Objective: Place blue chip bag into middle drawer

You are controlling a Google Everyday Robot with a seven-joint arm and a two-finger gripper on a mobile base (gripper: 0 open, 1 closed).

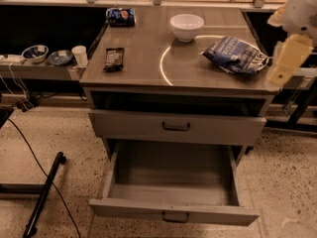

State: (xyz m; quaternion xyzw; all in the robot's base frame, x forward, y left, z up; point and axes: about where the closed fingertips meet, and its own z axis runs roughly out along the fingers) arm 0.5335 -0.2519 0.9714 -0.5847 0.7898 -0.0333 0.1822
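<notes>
The tool (283, 63) hangs at the worktop's (143, 71) right edge, just beside the chip bag (237, 55). A bowl (186, 27), candy bar (113, 58) and soda can lie further left. Below a shut drawer (176, 127), the open drawer (173, 214) stands pulled out.
</notes>
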